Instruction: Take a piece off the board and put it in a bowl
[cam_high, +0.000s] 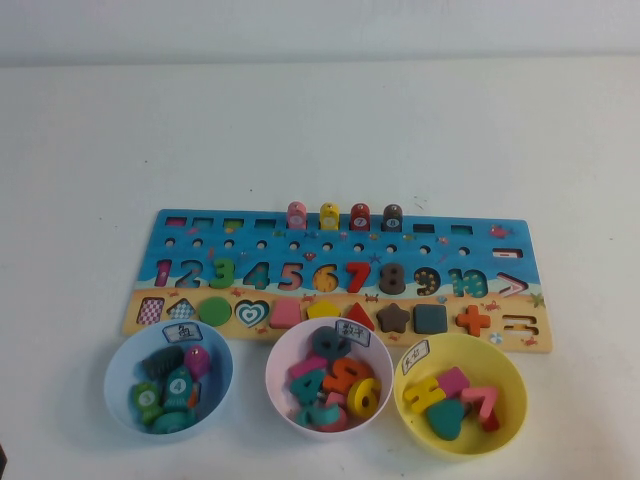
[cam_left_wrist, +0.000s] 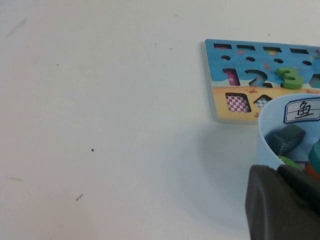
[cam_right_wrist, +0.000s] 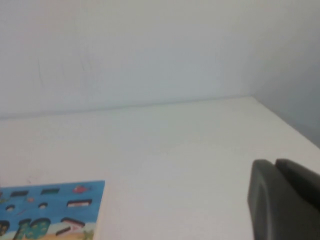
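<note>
The ">" slot at the right end of the board (cam_high: 330, 246) is empty, and it also shows in the right wrist view (cam_right_wrist: 71, 228). The yellow bowl (cam_high: 470, 339), with a white label on its rim, stands in front of the board's right end and holds several pieces. Only a bit of my left arm shows in the high view. My left gripper (cam_left_wrist: 279, 171) is shut and empty beside the light-blue bowl (cam_left_wrist: 267, 135), off the board's left end. My right gripper (cam_right_wrist: 274, 163) is shut and empty over bare table, right of the board's right end (cam_right_wrist: 95, 192).
A light-blue bowl (cam_high: 113, 372) and a pale pink bowl (cam_high: 275, 368) stand in front of the board's left and middle, both holding pieces. Several pegs (cam_high: 343, 215) stand along the board's far edge. White table surrounds the board.
</note>
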